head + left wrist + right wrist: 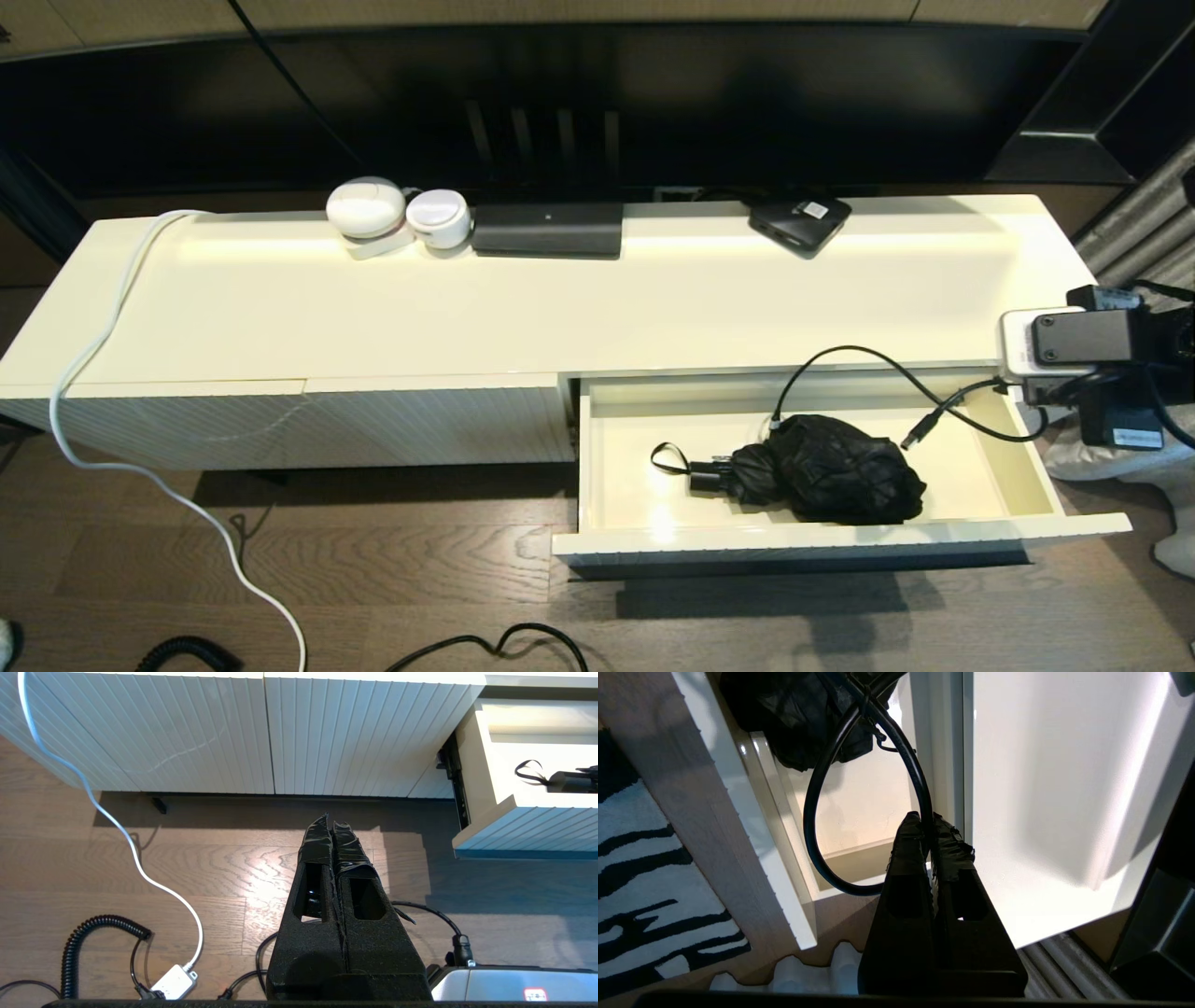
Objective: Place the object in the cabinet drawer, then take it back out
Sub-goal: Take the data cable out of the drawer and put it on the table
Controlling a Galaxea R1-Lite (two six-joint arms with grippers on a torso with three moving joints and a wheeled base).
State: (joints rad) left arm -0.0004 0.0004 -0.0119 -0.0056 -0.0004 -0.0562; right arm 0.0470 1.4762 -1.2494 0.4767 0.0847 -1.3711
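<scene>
The cabinet drawer [822, 539] stands pulled out at the right half of the cream cabinet. Inside it lies a black folded umbrella [826, 471] with a strap loop at its left end. The drawer's wall [782, 826] and the umbrella [798, 714] also show in the right wrist view. My right gripper [1006, 383] is shut at the drawer's back right corner, apart from the umbrella. It holds the object, a black cable [817, 812], in its fingertips [908, 830]. My left gripper [332, 823] is shut and empty over the floor, in front of the ribbed panel [187, 732].
On the cabinet top [560, 299] stand two white round devices [397, 213], a black box [547, 229] and a small black box [799, 220]. A white cable [112, 317] hangs over the left end to the wooden floor. Black cables [485, 646] lie on the floor.
</scene>
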